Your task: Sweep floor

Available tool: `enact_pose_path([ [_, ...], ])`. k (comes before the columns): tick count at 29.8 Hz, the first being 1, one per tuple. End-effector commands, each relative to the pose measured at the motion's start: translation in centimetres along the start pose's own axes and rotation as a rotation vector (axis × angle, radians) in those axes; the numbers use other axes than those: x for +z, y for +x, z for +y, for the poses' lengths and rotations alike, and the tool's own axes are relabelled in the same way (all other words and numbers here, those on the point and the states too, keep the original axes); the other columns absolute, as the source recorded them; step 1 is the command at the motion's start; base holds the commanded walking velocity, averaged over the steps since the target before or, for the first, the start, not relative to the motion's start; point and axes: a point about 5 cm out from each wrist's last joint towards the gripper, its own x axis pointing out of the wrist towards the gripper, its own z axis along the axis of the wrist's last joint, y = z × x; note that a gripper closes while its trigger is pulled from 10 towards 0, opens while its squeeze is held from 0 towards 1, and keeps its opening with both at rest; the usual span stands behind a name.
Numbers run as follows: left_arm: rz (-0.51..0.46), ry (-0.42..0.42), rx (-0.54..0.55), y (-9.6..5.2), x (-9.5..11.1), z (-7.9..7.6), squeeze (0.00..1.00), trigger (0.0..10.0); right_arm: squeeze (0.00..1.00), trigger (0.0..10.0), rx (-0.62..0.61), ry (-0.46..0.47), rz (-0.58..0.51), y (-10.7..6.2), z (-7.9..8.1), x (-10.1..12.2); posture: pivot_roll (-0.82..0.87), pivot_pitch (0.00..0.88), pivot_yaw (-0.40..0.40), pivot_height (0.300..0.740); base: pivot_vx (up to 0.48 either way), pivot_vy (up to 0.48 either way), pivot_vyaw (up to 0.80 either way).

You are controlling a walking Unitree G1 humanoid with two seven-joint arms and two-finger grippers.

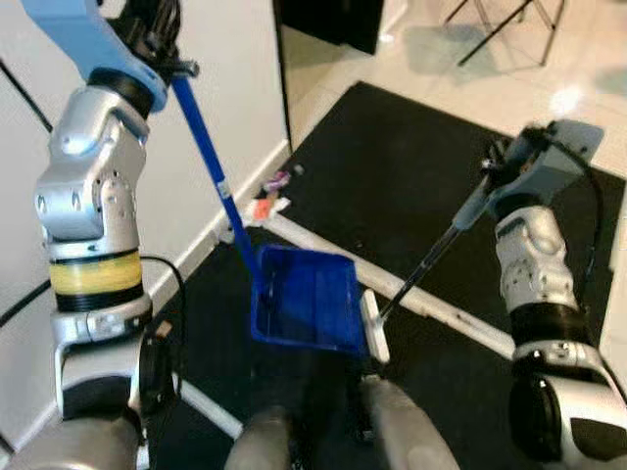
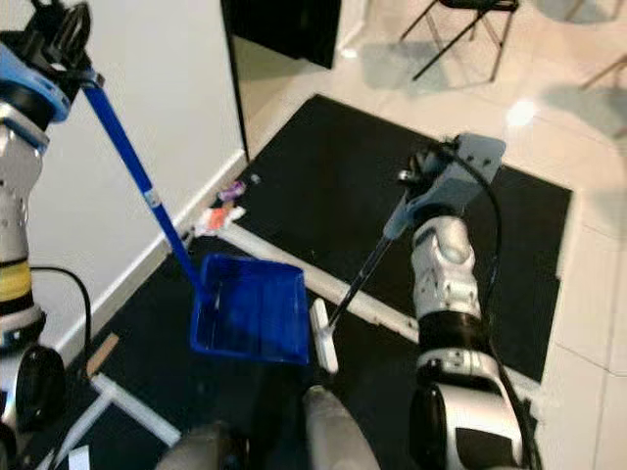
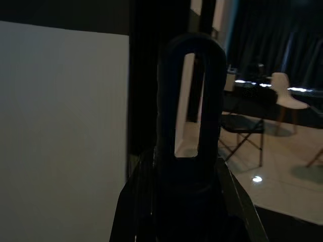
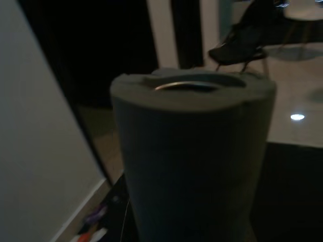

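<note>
A blue dustpan (image 1: pixel 306 298) rests on the black mat (image 1: pixel 411 166) just ahead of my feet. Its long blue handle (image 1: pixel 209 162) slants up to my left gripper (image 1: pixel 157 44), which is shut on the top; the handle's looped end (image 3: pixel 191 101) fills the left wrist view. My right gripper (image 1: pixel 509 168) is shut on the grey foam grip (image 4: pixel 192 151) of a broom. The broom's thin black shaft (image 1: pixel 426 264) runs down to a white head (image 1: pixel 374 326) touching the dustpan's right edge. Small litter, orange-white (image 1: pixel 266 208) and purple (image 1: pixel 277 180), lies by the wall.
A white wall (image 1: pixel 225 78) and skirting run along the left. White bars (image 1: pixel 441 305) lie across the mat. Glossy tiles (image 2: pixel 588 294) surround the mat, and chair legs (image 2: pixel 460 29) stand at the back. A black cable (image 1: pixel 162 269) loops near my left side.
</note>
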Motion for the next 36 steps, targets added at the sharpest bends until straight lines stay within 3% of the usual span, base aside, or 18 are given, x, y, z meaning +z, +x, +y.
enact_pose_path([
  [1, -0.029, 0.003, 0.009, -0.18, 0.42, 0.16, 0.0, 10.0, 0.0, 10.0, 0.01, 0.002, -0.025, 0.05, 0.29, 0.42, 0.02, 0.077, 0.003, 0.74, 0.0, 0.0, 0.0],
  [11, -0.026, -0.001, 0.015, -0.28, -0.09, 0.14, 0.0, 10.0, 0.0, 10.0, 0.012, 0.0, -0.028, 0.04, 0.39, 0.4, 0.02, 0.077, 0.003, 0.74, 0.0, 0.0, 0.0],
  [28, -0.028, -0.003, 0.015, -0.33, -0.41, -0.12, 0.0, 10.0, 0.0, 10.0, 0.009, 0.009, -0.026, 0.02, 0.35, 0.34, 0.02, 0.077, 0.003, 0.74, 0.464, 0.0, 0.0],
  [36, -0.03, -0.004, 0.013, -0.26, -0.33, -0.2, 0.0, 10.0, 0.0, 10.0, 0.009, 0.01, -0.027, 0.04, 0.31, 0.41, 0.02, 0.077, 0.003, 0.74, 0.48, 0.0, -0.74],
])
